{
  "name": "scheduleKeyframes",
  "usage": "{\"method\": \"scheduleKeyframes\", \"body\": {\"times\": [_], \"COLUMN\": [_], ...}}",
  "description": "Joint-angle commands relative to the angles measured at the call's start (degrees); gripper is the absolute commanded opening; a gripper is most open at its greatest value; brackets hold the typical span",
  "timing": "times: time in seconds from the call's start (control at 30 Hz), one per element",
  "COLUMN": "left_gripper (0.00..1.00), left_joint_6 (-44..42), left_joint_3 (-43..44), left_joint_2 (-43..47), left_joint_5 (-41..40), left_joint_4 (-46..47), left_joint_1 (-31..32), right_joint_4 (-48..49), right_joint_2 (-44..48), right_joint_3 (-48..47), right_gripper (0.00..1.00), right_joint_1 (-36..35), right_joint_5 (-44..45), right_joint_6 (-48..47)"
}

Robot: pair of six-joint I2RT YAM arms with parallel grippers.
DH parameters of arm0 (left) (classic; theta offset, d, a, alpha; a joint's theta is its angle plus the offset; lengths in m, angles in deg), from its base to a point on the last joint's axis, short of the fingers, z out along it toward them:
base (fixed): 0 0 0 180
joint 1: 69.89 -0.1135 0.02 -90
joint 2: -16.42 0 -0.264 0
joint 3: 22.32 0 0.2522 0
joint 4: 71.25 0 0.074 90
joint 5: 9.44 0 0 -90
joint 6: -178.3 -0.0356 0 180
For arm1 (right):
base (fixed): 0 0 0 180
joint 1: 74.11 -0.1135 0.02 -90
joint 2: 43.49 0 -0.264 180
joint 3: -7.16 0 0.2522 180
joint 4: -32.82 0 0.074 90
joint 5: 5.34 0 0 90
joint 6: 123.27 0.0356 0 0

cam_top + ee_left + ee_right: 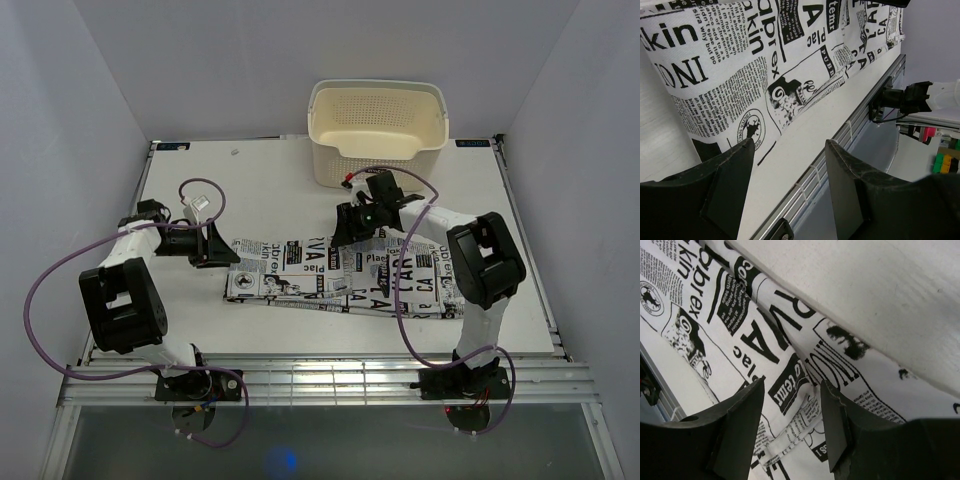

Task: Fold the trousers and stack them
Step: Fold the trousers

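Nearest you, the trousers [345, 282] lie flat as a long folded band across the middle of the tabletop [270, 190], between the two arms. Your left claw [220, 246] sits at the band's left end, fingers spread wide with nothing between them and the cloth's edge just beyond the tips. Your right claw [349, 221] hangs over the band's far edge near its middle, also spread open, with printed cloth showing in the gap but not pinched. Farther back, the cream basket [378, 160] stands at the tabletop's far edge, apart from the trousers.
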Motion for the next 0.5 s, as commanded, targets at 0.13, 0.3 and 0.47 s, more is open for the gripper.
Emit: {"method": "scheduleKeyframes", "body": {"times": [0.13,0.3,0.47], "left_gripper": [0.69,0.68,0.68], "left_joint_6": [-0.2,0.3,1.1], "left_joint_3": [-0.7,-0.6,-0.6], "left_joint_2": [2.4,2.6,2.6], "left_joint_5": [0.5,-0.1,-1.4], "left_joint_4": [1.5,1.9,2.9], "left_joint_1": [0.0,0.0,0.0], "right_joint_4": [1.4,0.7,-0.7], "right_joint_2": [-4.1,-4.1,-0.9], "right_joint_3": [-4.1,-3.7,-2.9], "right_gripper": [0.51,0.39,0.08], "right_joint_1": [-1.5,-1.8,-1.8], "right_joint_5": [2.3,2.2,3.2], "right_joint_6": [-0.3,-1.1,-2.3]}}
